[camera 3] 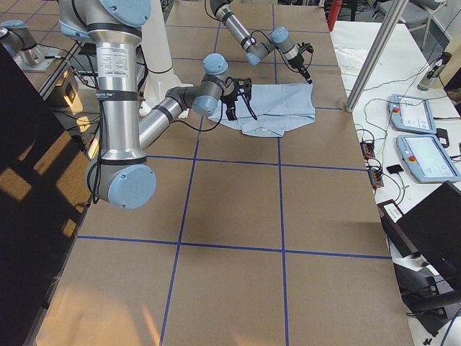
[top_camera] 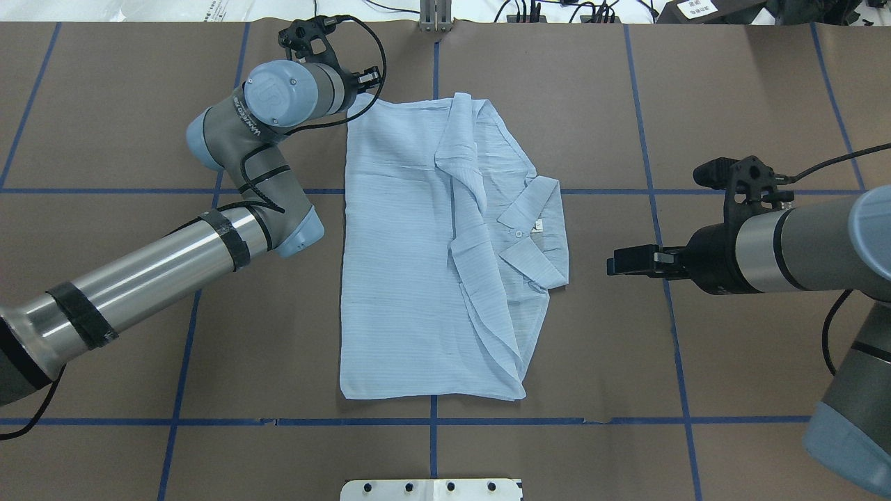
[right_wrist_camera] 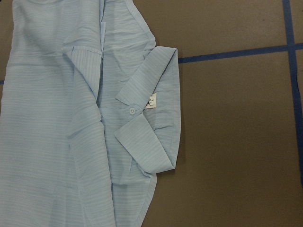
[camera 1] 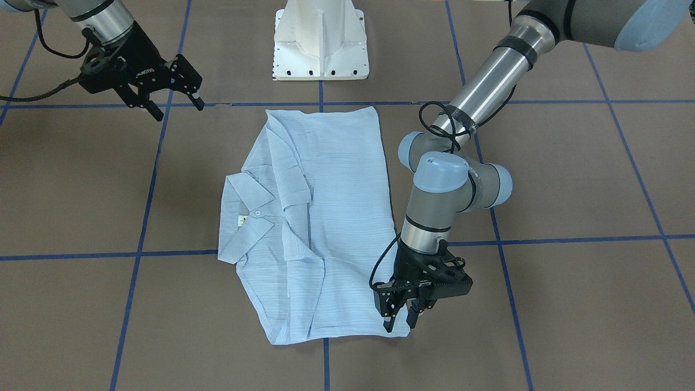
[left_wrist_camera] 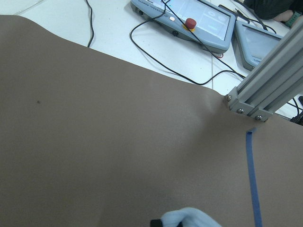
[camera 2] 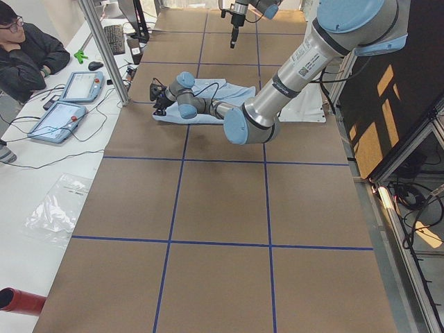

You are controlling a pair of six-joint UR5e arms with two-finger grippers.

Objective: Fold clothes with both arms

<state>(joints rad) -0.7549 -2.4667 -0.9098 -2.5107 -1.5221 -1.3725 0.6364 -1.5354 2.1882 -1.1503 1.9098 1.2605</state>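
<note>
- Left gripper [camera 1: 400,319]: standing at the shirt's [camera 1: 336,217] corner farthest from the robot base, away from the collar side. Its fingers are sitting narrowed at the cloth, and a grasp cannot be told.
- Shirt: lying flat mid-table [camera 1: 570,304], collar [camera 1: 247,217] up. Sleeves are appearing already folded in, making a rough rectangle, with the hem half looking already folded up toward the collar.
- Right gripper [camera 1: 175,106]: hovering with fingers spread, holding nothing, well apart from the shirt.
</note>
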